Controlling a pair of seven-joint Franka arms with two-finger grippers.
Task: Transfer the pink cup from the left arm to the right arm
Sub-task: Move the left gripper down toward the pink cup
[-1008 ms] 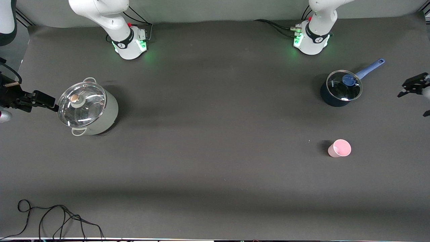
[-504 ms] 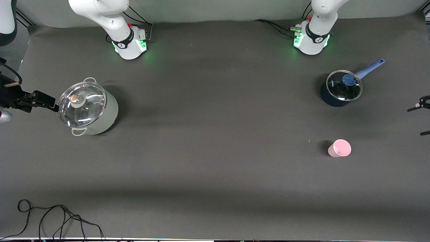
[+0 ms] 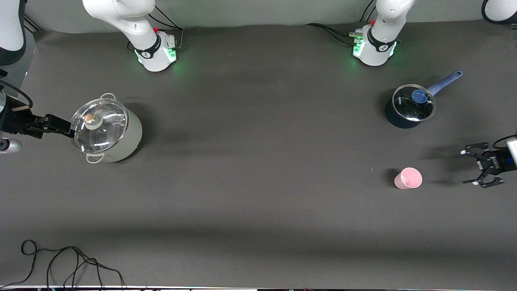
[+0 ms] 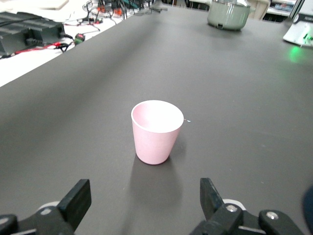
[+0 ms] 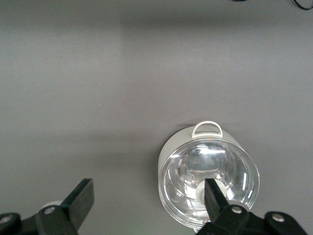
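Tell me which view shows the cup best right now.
The left wrist view: the cup stands upright, close and centred ahead of the open left gripper. The front view shows it small from above. The right wrist view misses it.

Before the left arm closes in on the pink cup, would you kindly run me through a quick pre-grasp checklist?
1. Pink cup upright, mouth up: ok.
2. Left pincer open: ok.
3. Left pincer low beside the cup, toward the left arm's end, facing it: not ok, still coming down.
4. Cup between its fingers: not ok, still apart.
5. Nothing standing between pincer and cup: ok.
6. Right pincer open, waiting beside the lidded grey pot: ok.
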